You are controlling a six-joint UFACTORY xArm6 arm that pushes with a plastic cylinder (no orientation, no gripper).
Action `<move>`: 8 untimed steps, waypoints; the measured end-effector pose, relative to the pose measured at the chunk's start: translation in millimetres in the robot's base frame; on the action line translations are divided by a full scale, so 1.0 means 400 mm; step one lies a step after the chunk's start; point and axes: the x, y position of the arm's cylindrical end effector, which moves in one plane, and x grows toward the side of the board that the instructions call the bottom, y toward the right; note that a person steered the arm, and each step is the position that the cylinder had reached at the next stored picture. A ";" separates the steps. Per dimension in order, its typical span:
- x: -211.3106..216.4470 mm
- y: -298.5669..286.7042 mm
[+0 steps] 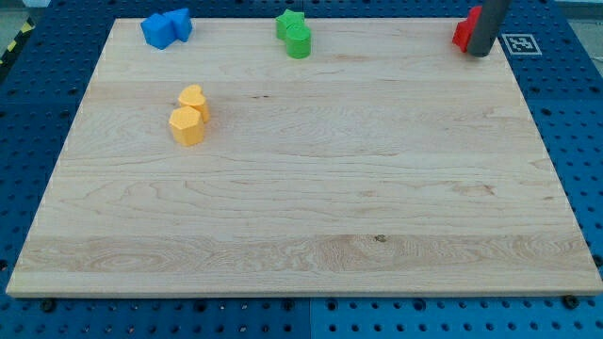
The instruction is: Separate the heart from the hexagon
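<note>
Yellow heart [194, 98] touching yellow hexagon [187, 125], desk [311, 207] left. My tip [479, 53] top right beside red block [463, 30]; no fingers, bare rod.

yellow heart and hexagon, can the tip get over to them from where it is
Probably yes. My tip sits at the view's top right beside a red block; bare board lies between it and the touching yellow heart and yellow hexagon.

Heart [194, 98] touching hexagon [187, 125] (just above it).
</note>
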 end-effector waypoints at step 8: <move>0.149 -1.103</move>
